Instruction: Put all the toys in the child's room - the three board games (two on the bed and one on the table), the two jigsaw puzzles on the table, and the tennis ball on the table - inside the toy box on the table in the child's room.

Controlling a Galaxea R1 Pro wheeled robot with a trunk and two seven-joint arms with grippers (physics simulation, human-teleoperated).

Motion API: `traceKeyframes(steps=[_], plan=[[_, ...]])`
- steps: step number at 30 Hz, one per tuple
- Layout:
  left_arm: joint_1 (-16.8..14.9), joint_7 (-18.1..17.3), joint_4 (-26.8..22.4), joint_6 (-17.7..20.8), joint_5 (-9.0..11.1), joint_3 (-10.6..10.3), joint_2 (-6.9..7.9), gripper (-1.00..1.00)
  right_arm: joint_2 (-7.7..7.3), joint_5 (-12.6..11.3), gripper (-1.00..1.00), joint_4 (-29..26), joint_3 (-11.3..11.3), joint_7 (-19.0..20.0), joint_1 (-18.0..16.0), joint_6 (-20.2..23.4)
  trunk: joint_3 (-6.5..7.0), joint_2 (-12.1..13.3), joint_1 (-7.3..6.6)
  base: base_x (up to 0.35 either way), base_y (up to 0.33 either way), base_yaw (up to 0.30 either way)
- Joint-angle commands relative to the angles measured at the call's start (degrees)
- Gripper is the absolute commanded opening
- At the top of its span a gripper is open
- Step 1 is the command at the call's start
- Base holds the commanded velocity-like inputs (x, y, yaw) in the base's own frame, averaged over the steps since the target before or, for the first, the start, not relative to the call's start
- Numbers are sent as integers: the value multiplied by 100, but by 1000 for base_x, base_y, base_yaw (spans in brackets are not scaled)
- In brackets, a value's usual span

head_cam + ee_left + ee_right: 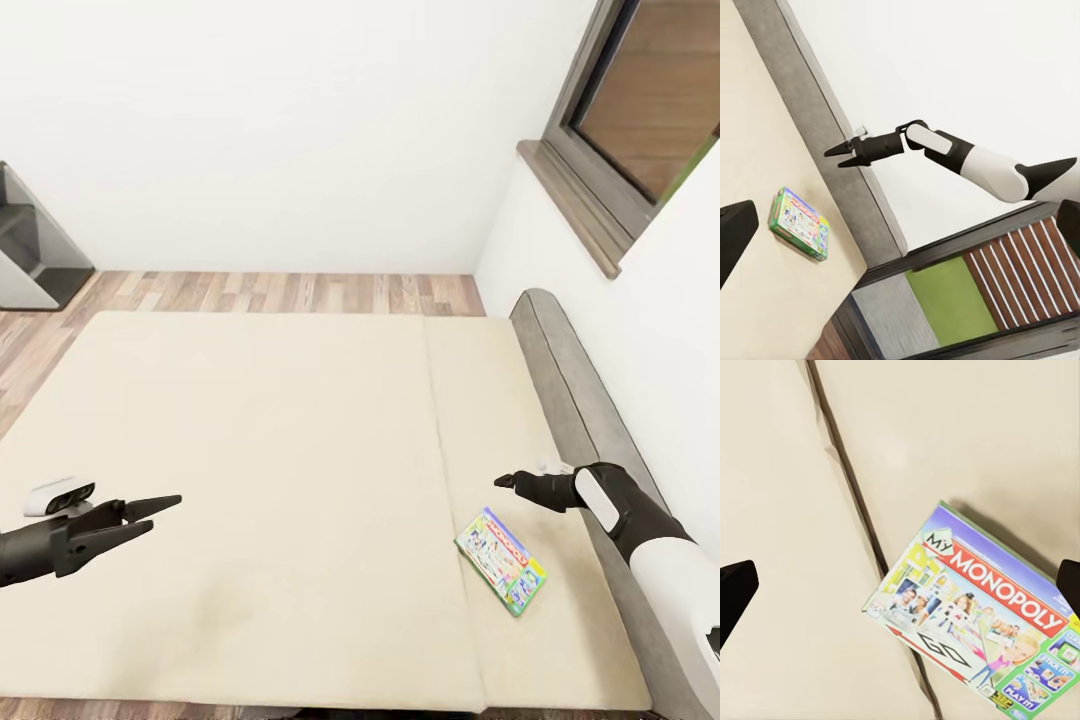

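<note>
One board game (502, 560) lies flat on the bed (250, 450), face up: thin box, green edges, blue/purple top corner, red MONOPOLY banner with "My" above it, cartoon people below. It sits skewed on the narrow mattress strip near my right side, one corner just at the seam line (855, 502). My right gripper (505, 483) hovers above the bed just beyond the box, not touching it; it holds nothing, and its fingers are spread apart. My left gripper (165, 505) hangs over the wide mattress part, well apart from the box, fingers wide open, empty. Grey headboard (575, 390) runs along the bed's right edge, close beside the box and under my right arm. Rest of the mattress is bare. Wood floor (280, 292) and white wall (300, 120) past the far edge; window (650, 90) upper right.
</note>
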Motion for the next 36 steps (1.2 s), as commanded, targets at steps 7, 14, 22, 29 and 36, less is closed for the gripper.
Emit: traceKeyframes(steps=[7, 14, 22, 29, 36], plan=[[-1, -21, 2, 61, 0, 3, 3, 100, -7, 16, 100, -3, 18, 21, -4, 11, -74, -10, 3, 0, 0, 0], [-1, -21, 4, 61, 1, 3, 4, 100, -2, 16, 100, -3, 8, 19, -7, 16, -140, -10, 3, 0, 0, 0], [-1, -21, 9, 61, 1, 4, 4, 100, -1, 9, 100, 46, 12, 12, -140, 18, -216, -10, 3, 0, 0, 0], [-1, -21, 12, 61, 1, 4, 4, 100, -10, 5, 100, 64, 15, 10, -300, 36, -282, -10, 3, 0, 0, 0], [-1, -21, 20, 61, 1, 4, 4, 100, -11, 7, 100, 82, 10, -55, -484, 264, -348, -10, 3, 0, 0, 0]])
